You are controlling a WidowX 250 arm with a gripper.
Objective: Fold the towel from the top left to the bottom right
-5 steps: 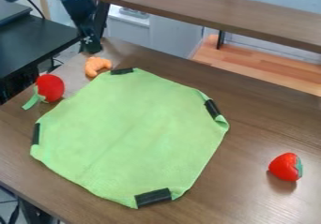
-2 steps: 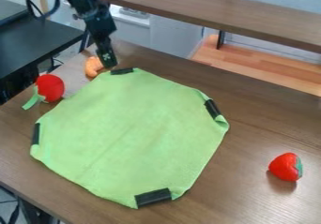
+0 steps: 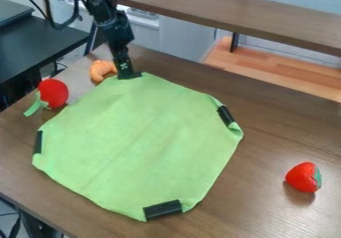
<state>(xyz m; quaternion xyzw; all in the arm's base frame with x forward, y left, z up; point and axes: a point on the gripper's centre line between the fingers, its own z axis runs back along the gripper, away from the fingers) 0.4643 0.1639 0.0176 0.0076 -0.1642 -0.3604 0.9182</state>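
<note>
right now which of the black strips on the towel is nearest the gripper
The top strip, at the towel's upper corner beside the orange toy; the gripper is right at it.

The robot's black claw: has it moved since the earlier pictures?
Yes. The black claw has come down and toward the right, from above the orange croissant-shaped toy to the green cloth towel's top corner.

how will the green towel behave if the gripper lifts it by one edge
The towel looks like thin, soft cloth, so it would probably sag and drape. Its dark edge patches may be slightly stiffer, perhaps holding flatter than the rest.
</note>
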